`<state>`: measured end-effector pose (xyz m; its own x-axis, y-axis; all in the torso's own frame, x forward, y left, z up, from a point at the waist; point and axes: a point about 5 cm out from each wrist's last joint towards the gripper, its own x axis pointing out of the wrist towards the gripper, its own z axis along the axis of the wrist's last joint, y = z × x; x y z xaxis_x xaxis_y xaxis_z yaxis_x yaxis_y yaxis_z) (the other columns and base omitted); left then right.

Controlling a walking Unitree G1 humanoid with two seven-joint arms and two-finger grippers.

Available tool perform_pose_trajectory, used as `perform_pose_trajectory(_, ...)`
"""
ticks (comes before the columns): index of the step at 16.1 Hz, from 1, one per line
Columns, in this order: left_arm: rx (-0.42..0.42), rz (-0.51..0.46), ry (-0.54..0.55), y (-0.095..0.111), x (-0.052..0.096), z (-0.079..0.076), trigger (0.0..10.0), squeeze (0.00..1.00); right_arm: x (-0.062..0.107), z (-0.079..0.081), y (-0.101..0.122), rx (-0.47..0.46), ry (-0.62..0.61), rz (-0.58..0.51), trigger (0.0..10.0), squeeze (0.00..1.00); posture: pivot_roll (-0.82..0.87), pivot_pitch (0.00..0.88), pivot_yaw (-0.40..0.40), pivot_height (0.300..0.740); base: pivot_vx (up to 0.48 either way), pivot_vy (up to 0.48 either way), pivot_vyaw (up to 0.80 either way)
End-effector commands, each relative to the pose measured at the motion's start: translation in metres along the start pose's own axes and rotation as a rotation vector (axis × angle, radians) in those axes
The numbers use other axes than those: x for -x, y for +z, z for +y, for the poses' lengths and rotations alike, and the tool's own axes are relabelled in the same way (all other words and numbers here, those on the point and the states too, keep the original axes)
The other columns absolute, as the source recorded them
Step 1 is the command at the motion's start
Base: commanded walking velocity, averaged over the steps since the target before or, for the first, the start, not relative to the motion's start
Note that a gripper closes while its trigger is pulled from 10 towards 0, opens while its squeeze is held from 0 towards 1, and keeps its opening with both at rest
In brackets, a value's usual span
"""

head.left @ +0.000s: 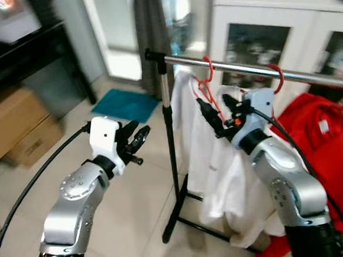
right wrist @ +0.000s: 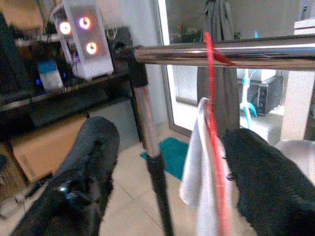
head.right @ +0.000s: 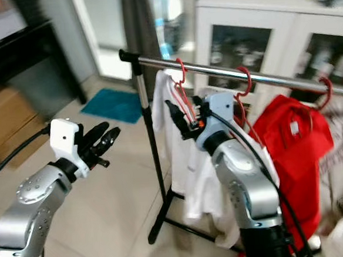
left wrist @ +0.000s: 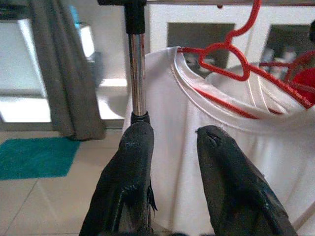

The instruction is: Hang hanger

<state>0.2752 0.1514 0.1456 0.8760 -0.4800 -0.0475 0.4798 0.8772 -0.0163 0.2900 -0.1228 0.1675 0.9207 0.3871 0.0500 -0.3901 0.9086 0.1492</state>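
With the red hanger (head.left: 207,88) hooked over the rail (head.left: 244,69), the spread-fingered, empty right gripper (head.left: 217,110) is best withdrawn straight back from the rail, sparing the white shirt (head.left: 212,161).

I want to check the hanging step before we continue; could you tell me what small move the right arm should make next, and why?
Probably draw the right gripper straight back. The red hanger with the white shirt already hooks over the rail, and the fingers stand open around it, so nothing needs holding.

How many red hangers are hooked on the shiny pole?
3. One red hanger holds the white shirt nearest the rail's end, by the right gripper. The next hooks midway. A third holds the red shirt. More may hide off-frame.
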Motion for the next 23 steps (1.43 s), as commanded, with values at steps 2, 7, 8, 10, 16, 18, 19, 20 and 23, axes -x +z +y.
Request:
perform_pose_trajectory(2, -0.025, 0.001, 0.013, 0.002, 0.001, 0.003, 10.0, 0.06, -0.001, 0.002, 0.004, 0.027, -0.016, -0.017, 10.0, 1.00, -0.01, 0.000, 0.057, 0.740, 0.000, -0.480, 0.22)
perform_pose_trajectory(7, -0.027, 0.014, -0.036, -0.001, 0.005, 0.003, 10.0, 0.00, -0.001, 0.000, 0.003, 0.123, -0.045, 0.051, 10.0, 0.95, -0.01, 0.000, 0.056, 0.740, 0.000, -0.088, 0.00)
perform_pose_trajectory(8, -0.050, 0.038, -0.111, -0.004, 0.012, 0.001, 10.0, 0.00, 0.003, -0.004, 0.004, 0.131, -0.053, 0.107, 10.0, 1.00, -0.01, 0.000, 0.058, 0.740, 0.000, 0.000, 0.00)
perform_pose_trajectory(10, -0.074, 0.064, -0.186, -0.006, 0.017, 0.000, 10.0, 0.00, 0.009, -0.015, 0.009, 0.148, -0.093, 0.155, 10.0, 1.00, -0.01, 0.000, 0.059, 0.740, 0.000, 0.000, 0.00)
perform_pose_trajectory(16, -0.072, 0.096, -0.352, -0.008, 0.027, -0.008, 10.0, 0.00, 0.011, -0.030, 0.020, 0.194, -0.153, 0.246, 10.0, 1.00, -0.02, 0.000, 0.056, 0.740, 0.000, 0.000, 0.00)
perform_pose_trajectory(18, -0.067, 0.102, -0.396, -0.010, 0.029, -0.011, 10.0, 0.00, 0.008, -0.036, 0.017, 0.192, -0.191, 0.275, 10.0, 1.00, -0.01, 0.000, 0.055, 0.740, 0.000, 0.000, 0.00)
perform_pose_trajectory(19, -0.062, 0.106, -0.418, -0.010, 0.030, -0.012, 10.0, 0.00, 0.003, -0.041, 0.015, 0.190, -0.222, 0.290, 10.0, 0.00, -0.01, 0.000, 0.052, 0.740, 0.000, 0.000, 0.00)
perform_pose_trajectory(20, -0.061, 0.108, -0.422, -0.011, 0.030, -0.012, 10.0, 0.00, 0.000, -0.043, 0.015, 0.185, -0.230, 0.292, 10.0, 0.00, -0.01, 0.000, 0.047, 0.740, 0.000, 0.000, 0.00)
perform_pose_trajectory(23, -0.069, 0.104, -0.378, -0.010, 0.030, -0.008, 10.0, 0.00, -0.013, -0.041, 0.016, 0.148, -0.199, 0.282, 10.0, 0.00, 0.00, 0.000, 0.040, 0.740, 0.000, 0.000, 0.00)
